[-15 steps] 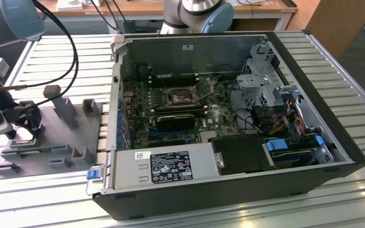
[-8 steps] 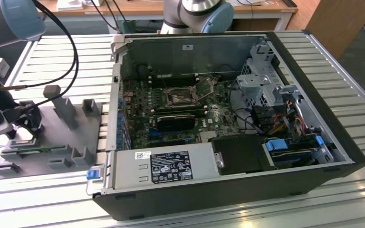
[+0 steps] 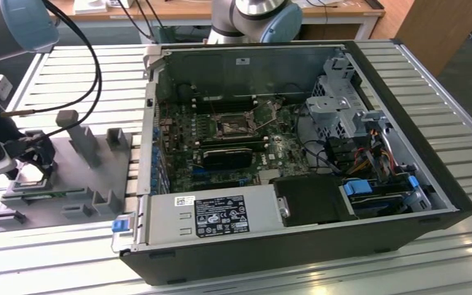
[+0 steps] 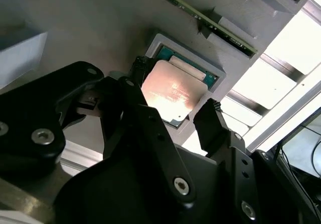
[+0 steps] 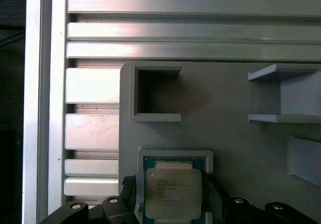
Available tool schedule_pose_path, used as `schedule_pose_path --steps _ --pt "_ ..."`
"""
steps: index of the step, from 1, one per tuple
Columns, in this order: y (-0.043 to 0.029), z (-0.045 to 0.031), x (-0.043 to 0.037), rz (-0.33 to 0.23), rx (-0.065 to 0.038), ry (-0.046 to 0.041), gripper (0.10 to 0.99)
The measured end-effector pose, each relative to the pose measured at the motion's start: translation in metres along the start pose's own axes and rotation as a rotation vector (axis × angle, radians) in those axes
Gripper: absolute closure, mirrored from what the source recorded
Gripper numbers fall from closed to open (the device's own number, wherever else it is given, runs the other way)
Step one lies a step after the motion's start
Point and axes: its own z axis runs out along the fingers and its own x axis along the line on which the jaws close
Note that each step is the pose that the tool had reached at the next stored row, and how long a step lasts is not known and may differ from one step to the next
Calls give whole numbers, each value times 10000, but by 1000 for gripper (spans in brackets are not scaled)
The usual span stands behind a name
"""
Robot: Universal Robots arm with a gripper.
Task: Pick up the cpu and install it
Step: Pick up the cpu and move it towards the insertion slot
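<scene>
- On the grey fixture, the cpu sat in its pocket.
- Gripper jaws stood open astride it, perhaps just touching.
- Pick-up was in hand; lifting called for an even squeeze.

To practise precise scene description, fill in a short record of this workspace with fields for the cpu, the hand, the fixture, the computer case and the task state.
cpu: lying flat, metal plate up, in a recessed seat of the fixture
hand: down at the cpu, at the exterior view's left
fixture: grey block tray on the slatted table
computer case: open, to the exterior view's right of the fixture
socket: on the green board inside the case
task state: cpu not yet lifted from its seat
</scene>
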Motion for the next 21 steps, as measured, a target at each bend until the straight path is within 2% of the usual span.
schedule_pose_path --steps 10,12,14,21 --pt "0 -4 2 -1 1 -9 427" --pt "0 -3 2 0 1 -8 545" --pt "0 -8 1 0 -1 -11 545" --pt "3 -118 1 0 0 -10 545"
